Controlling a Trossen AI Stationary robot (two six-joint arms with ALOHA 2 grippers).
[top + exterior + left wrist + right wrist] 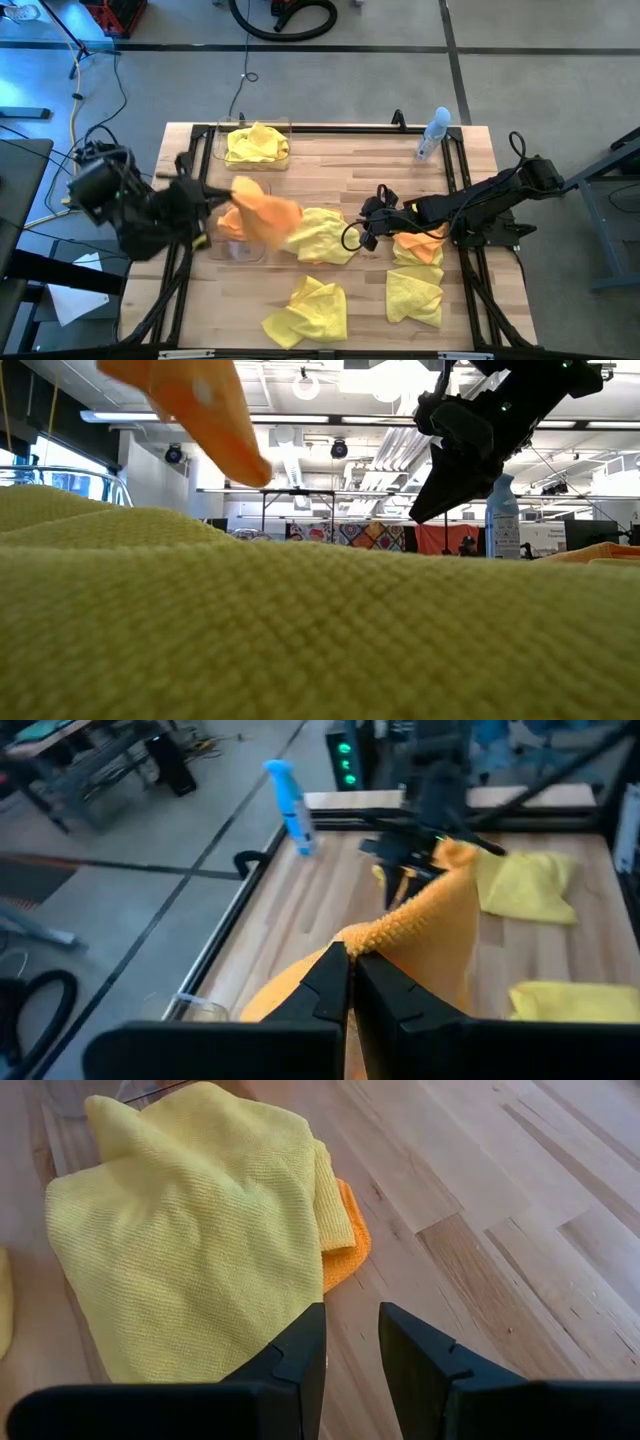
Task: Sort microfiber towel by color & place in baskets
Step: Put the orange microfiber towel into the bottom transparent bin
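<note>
Orange microfiber towel [268, 212], draped and crumpled, pinched in left pincer [350, 965]; right pincer [350, 1342] spread, empty, above desk [340, 165].

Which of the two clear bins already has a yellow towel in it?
The far bin at the table's back edge holds a yellow towel. The nearer bin, under the left tool's orange towel, shows none.

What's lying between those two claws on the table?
A crumpled yellow towel, seen from above, lies between the left gripper, holding an orange towel, and the right gripper.
</note>
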